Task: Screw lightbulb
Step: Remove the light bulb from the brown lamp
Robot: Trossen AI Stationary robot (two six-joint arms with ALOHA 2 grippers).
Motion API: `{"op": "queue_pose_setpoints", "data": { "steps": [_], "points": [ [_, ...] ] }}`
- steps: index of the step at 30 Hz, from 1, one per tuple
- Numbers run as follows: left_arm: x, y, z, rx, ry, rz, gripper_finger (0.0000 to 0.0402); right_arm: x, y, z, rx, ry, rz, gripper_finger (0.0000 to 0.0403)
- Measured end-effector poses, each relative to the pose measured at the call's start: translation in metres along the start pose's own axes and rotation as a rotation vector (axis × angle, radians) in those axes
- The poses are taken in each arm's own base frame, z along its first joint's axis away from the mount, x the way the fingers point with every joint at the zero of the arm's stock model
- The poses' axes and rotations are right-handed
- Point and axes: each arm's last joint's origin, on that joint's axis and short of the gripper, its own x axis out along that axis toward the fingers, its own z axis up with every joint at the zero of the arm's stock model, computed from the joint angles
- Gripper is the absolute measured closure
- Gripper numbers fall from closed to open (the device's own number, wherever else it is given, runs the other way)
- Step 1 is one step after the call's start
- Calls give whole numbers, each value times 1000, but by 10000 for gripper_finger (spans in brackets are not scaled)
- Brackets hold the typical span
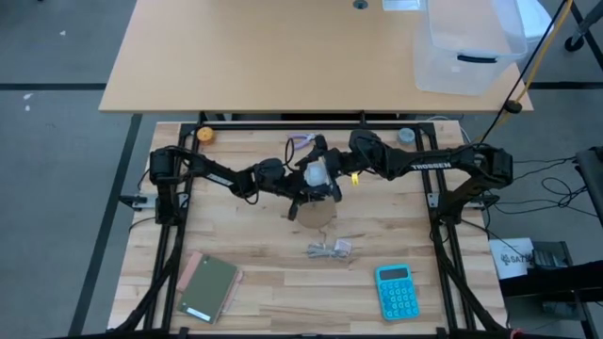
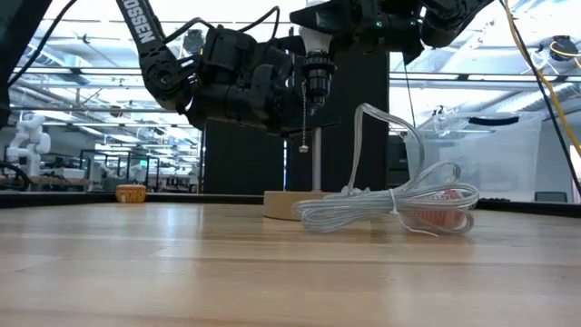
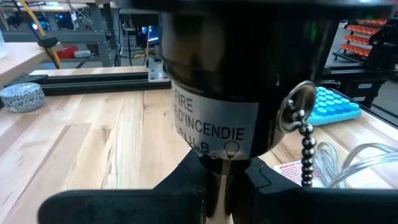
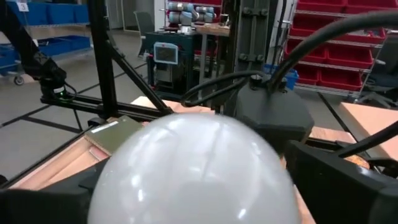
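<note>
Two grippers are both in on this one, meeting over the middle of the table. The right gripper (image 1: 327, 173) is opening around the lightbulb (image 4: 193, 168), a small whitish translucent rounded glass bulb that fills its wrist view, with the dark fingers (image 4: 348, 186) to either side of the dome. In the low view the bulb (image 2: 313, 40) sits straight on top of the black knob-like socket with a white warning label (image 3: 214, 124), its narrow screw end already down in the mouth as far as I can tell.

The left gripper (image 1: 300, 196) is clamped on the thin stem just under the socket (image 2: 315, 74), steadying it. A beaded metal pull chain (image 2: 303, 113) hangs off the side, and the stem runs down to a round wooden disc base (image 2: 286, 204).

Handling-wise I'd say the bulb is very light, rigid, smooth and slippery, and thin glass, so easy to crush. Best hold looks like the widest part of the dome with gentle squeeze, twisting about the upright axis so the threads don't cross.

Further out: a coil of clear plastic cord (image 2: 390, 204) lies just in front of the base, a blue calculator (image 1: 396, 290) and an olive green notebook (image 1: 209, 287) sit near the front edge.
</note>
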Motion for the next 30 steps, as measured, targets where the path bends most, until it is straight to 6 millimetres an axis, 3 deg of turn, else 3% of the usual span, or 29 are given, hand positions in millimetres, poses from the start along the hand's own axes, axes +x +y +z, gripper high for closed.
{"op": "queue_pose_setpoints", "data": {
  "steps": [11, 18, 23, 30],
  "points": [
    [0, -1, -1, -4, 5, -7, 371, -17, 9, 31, -51, -87, 17, 14],
    [0, -1, -1, -13, 6, 10, 371, -44, 23, 62, -99, -129, 13, 14],
    [0, 0, -1, -22, 14, 67, 371, -62, 41, 73, -129, -29, -145, 14],
    [0, 4, -1, -29, 14, 204, 371, -62, 60, 76, -117, 34, -327, 14]
  ]
}}
